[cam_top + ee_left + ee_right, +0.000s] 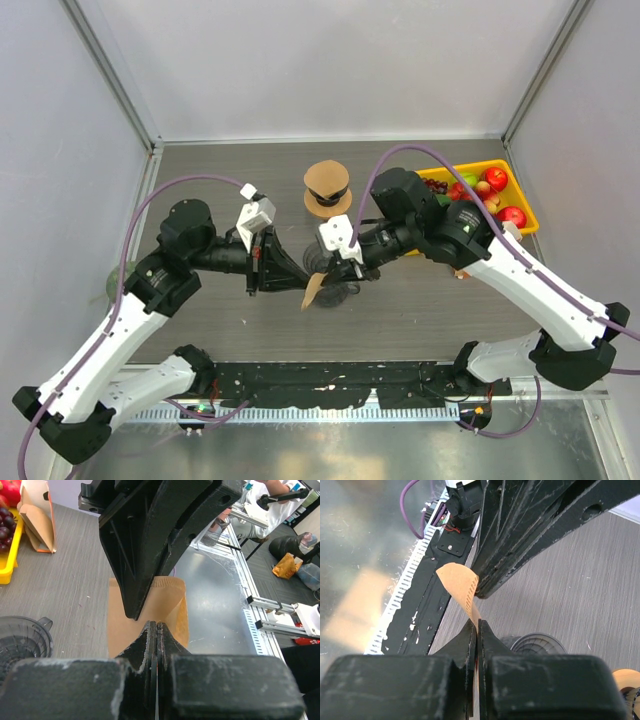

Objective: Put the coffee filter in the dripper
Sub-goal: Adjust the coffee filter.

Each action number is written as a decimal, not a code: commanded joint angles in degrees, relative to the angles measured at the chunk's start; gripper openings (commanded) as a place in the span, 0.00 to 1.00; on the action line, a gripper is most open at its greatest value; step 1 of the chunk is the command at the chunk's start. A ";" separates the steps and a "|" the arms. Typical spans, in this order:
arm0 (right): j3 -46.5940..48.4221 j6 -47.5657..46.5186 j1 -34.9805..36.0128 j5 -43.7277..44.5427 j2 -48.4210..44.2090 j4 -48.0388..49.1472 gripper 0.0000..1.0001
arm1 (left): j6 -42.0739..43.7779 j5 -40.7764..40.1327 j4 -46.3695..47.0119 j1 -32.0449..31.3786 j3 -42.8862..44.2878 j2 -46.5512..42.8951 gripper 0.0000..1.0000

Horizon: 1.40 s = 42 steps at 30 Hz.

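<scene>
You had the left gripper (157,627) and the right gripper (476,625) both pinched shut on one brown coffee filter (172,605), held aloft just left of the dripper (25,637). Risk, as judged: an uneven pull could tear the paper, or one pinch could slip and drop it.

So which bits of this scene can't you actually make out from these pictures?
- The coffee filter: in the left wrist view, its middle is hidden behind the right fingers and its bottom behind the left fingers.
- The dripper: cut off by the left wrist view's edge; in the top view it is mostly under the right arm.
- The fruit tray: in the top view, its near side is covered by the right arm.
</scene>
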 commanded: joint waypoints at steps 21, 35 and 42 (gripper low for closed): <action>-3.49 0.79 -1.33 0.48 -4.05 2.80 0.05 | 3.69 -4.50 -4.89 3.46 0.45 -3.96 0.40; -2.53 -0.53 -1.24 -1.28 -3.44 1.21 0.05 | 5.63 0.17 -4.91 5.49 2.12 -4.14 0.48; -1.39 -1.15 -1.16 -2.07 -2.30 0.25 0.05 | 4.93 -1.24 -3.24 3.99 3.35 -2.29 0.45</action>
